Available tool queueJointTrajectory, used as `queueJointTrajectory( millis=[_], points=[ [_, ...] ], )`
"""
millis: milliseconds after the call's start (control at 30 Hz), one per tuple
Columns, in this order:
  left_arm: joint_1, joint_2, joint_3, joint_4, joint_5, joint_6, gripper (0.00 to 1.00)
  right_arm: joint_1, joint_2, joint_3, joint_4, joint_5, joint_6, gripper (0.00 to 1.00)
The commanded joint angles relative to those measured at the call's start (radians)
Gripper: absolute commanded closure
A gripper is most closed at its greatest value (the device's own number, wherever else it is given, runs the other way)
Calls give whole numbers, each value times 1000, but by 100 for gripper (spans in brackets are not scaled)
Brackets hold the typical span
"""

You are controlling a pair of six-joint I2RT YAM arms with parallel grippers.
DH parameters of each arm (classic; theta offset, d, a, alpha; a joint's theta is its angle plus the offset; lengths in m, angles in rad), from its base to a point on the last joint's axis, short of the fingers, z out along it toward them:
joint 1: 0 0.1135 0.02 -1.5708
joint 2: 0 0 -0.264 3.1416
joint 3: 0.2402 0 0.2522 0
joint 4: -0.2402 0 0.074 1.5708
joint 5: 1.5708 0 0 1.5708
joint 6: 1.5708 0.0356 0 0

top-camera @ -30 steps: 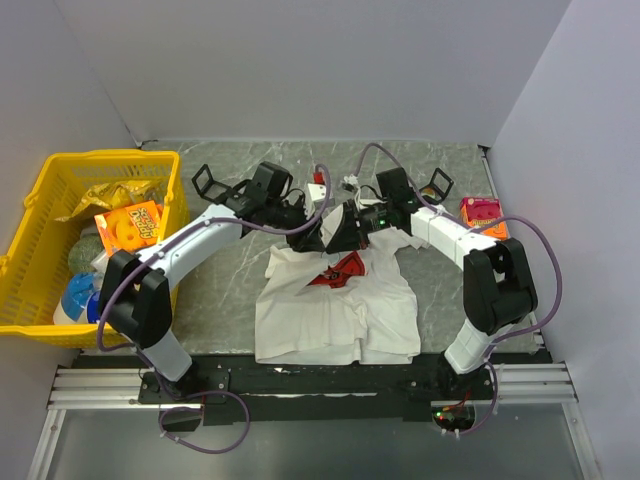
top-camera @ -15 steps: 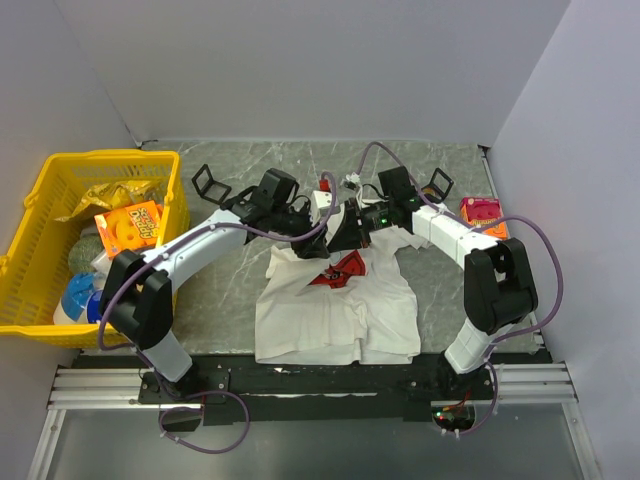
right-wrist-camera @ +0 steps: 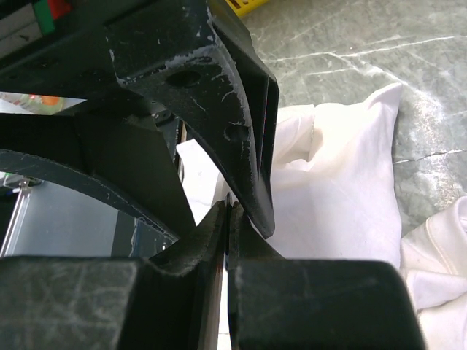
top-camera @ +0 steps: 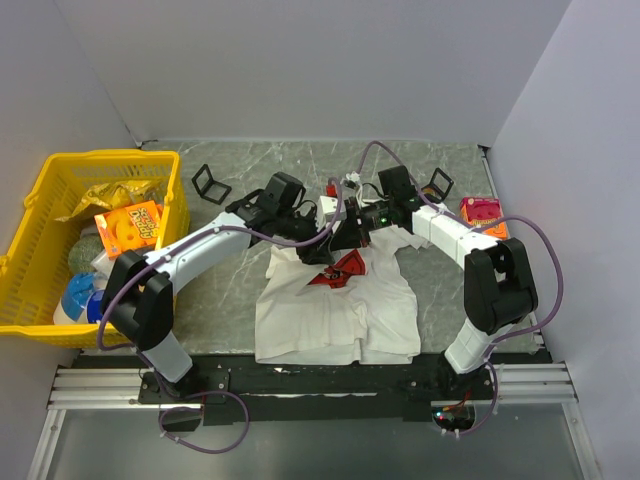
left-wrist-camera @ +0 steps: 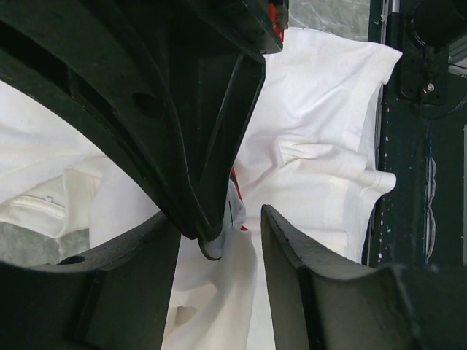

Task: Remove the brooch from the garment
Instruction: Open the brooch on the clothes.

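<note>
The garment [top-camera: 335, 310], a white T-shirt with a crumpled red print [top-camera: 343, 268], lies on the marble table. My right gripper [top-camera: 342, 238] is shut on a raised fold of its white cloth near the collar; in the right wrist view [right-wrist-camera: 228, 213] its jaws are pressed together. My left gripper [top-camera: 322, 244] is open, and in the left wrist view [left-wrist-camera: 219, 219] its jaws stand on either side of the right gripper's tip and the pinched fold [left-wrist-camera: 232, 211]. A thin dark line shows on that fold. I cannot make out the brooch for certain.
A yellow basket [top-camera: 40, 175] holding packets and bottles stands at the left. An orange-pink packet [top-camera: 483, 212] lies at the right edge. Two small black frames [top-camera: 210, 182] [top-camera: 437, 184] stand behind the arms. Walls close in on three sides.
My left gripper has moved to the right, up against the right gripper, and now straddles its tip. The right gripper has stayed where it was, shut on the fold.
</note>
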Motion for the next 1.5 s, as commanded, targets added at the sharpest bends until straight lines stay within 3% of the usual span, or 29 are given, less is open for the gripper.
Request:
queueJointTrajectory(
  millis=[0, 367, 1167, 1467],
  points=[
    [-11, -10, 9, 17, 21, 1, 48, 3, -30, 34, 34, -31, 7, 100],
    [-11, -10, 2, 13, 16, 12, 56, 3, -32, 33, 31, -31, 3, 100],
    [-13, 17, 9, 24, -2, -8, 89, 3, -28, 30, 26, -42, -6, 100],
    [-11, 17, 14, 33, 17, -37, 97, 5, -32, 26, 22, -36, -17, 100]
  ],
)
